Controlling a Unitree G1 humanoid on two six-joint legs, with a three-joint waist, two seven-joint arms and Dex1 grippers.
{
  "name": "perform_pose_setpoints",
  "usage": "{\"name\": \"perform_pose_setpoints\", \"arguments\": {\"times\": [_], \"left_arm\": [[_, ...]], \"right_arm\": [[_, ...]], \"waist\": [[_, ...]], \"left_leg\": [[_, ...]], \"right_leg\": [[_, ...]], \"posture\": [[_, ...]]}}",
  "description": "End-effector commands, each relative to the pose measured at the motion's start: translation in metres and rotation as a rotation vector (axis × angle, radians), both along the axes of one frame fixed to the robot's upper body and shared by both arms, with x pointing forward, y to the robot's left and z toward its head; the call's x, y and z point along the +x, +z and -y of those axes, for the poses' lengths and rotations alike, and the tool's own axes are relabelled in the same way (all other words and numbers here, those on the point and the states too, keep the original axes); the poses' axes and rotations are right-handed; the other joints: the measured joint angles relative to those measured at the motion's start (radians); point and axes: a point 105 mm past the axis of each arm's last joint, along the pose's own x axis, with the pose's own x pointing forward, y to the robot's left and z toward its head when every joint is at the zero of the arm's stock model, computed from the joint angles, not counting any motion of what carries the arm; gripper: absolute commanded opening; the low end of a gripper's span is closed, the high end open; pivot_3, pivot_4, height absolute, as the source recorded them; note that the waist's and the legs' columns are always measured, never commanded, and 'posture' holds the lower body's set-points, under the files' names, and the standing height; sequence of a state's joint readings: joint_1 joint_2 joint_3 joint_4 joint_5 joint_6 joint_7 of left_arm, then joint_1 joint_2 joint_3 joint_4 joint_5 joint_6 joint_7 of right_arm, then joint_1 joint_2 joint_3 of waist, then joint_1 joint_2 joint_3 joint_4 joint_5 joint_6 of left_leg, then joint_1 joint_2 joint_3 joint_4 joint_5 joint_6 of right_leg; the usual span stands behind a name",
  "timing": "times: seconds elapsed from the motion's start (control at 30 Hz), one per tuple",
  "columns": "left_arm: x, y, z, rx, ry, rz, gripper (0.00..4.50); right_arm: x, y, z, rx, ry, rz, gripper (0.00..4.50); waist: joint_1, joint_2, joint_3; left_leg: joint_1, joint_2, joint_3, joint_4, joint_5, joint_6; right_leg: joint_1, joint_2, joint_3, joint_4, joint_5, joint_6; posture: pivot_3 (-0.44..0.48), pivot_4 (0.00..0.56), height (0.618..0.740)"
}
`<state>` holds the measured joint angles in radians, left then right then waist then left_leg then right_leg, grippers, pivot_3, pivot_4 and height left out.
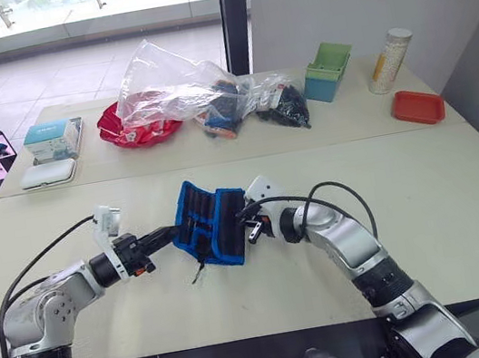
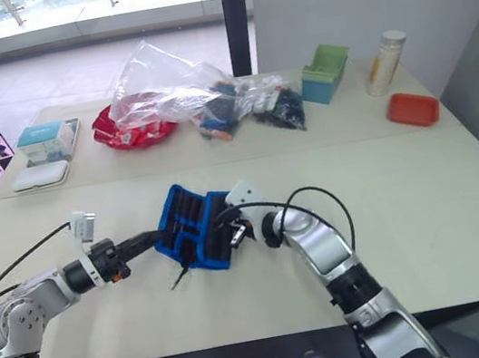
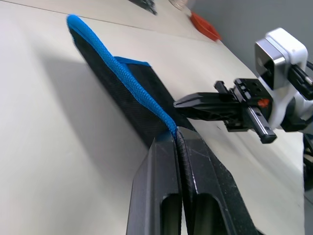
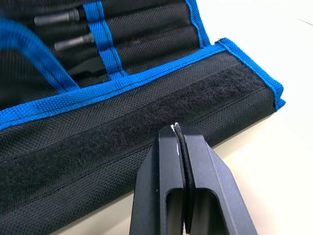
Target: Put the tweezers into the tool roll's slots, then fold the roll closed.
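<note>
On the left, the left gripper (image 1: pixel 168 236) has its fingers (image 3: pixel 161 196) pressed together on the blue-edged rim of the tool roll (image 1: pixel 210 223), holding that side lifted off the worktop (image 1: pixel 463 197). The roll sits near the middle of the worktop between the two arms, partly folded, its inner face showing slots (image 4: pixel 132 29) with grey tweezers (image 4: pixel 56 18) tucked in them. A black strap (image 1: pixel 198 273) trails from its near edge. On the right, the right gripper (image 1: pixel 250 229) sits at the roll's other side, its fingers (image 4: pixel 166 176) pressed together with nothing between them, just above a fuzzy fastening strip (image 4: pixel 146 122).
</note>
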<state>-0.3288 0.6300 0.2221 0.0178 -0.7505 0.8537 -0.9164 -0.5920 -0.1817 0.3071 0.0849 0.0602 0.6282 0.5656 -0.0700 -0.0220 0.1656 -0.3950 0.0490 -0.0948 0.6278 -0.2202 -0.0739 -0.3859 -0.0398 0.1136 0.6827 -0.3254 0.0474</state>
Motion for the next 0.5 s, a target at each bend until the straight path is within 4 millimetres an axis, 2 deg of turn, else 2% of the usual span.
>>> {"name": "perform_pose_setpoints", "arguments": {"times": [0.03,0.27,0.5], "left_arm": [[0.004,0.002,0.032,0.02,-0.106,0.032,0.06],[0.016,-0.021,0.061,0.024,-0.153,-0.006,0.06],[0.015,-0.047,0.07,0.087,-0.19,-0.071,0.06]], "right_arm": [[-0.01,-0.035,0.005,-0.066,-0.019,-0.128,0.0],[-0.007,-0.031,0.011,-0.057,-0.049,-0.117,0.0],[-0.006,-0.024,0.016,-0.05,-0.064,-0.101,0.0]], "waist": [[0.004,0.0,0.0],[0.001,-0.001,-0.001],[0.005,-0.001,-0.001]], "left_leg": [[0.0,0.0,0.0,0.0,0.0,0.0],[0.0,0.0,0.0,0.0,0.0,-0.001],[0.0,0.0,0.0,0.0,0.001,-0.001]], "right_leg": [[0.0,0.0,0.0,0.0,0.0,0.0],[0.001,0.0,0.0,0.0,0.0,0.0],[0.001,0.0,0.0,0.0,0.0,0.0]], "posture": [[0.0,0.15,0.74],[0.0,0.15,0.74],[0.0,0.15,0.74]]}}
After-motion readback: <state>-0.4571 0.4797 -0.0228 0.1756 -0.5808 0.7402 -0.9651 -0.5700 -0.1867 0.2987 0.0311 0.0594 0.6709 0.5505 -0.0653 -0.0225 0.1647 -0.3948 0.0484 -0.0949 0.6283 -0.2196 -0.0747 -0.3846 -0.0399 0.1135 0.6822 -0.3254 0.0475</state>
